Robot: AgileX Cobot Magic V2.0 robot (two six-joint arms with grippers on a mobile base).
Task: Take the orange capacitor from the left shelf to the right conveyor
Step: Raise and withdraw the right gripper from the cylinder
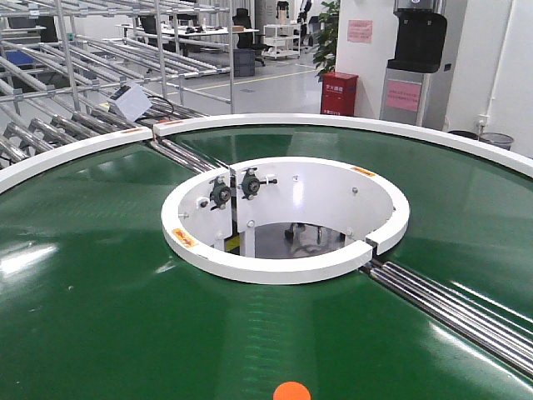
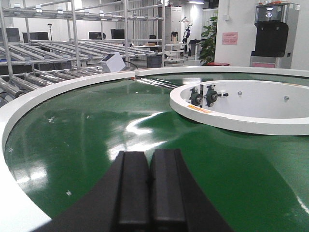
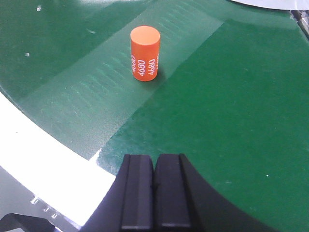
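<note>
Capacitor (image 3: pixel 145 54) stands upright on green conveyor belt (image 3: pixel 231 96).

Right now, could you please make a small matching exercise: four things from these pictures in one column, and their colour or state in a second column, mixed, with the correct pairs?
Column 1
1. orange capacitor
2. right gripper
3. central hub
4. conveyor belt

Column 2
A. white ring around an open middle
B. shut, holding nothing
C. dark green and shiny
D. standing upright on the belt, with "4680" printed on its side

Pairs: 1-D, 2-B, 3-A, 4-C
</note>
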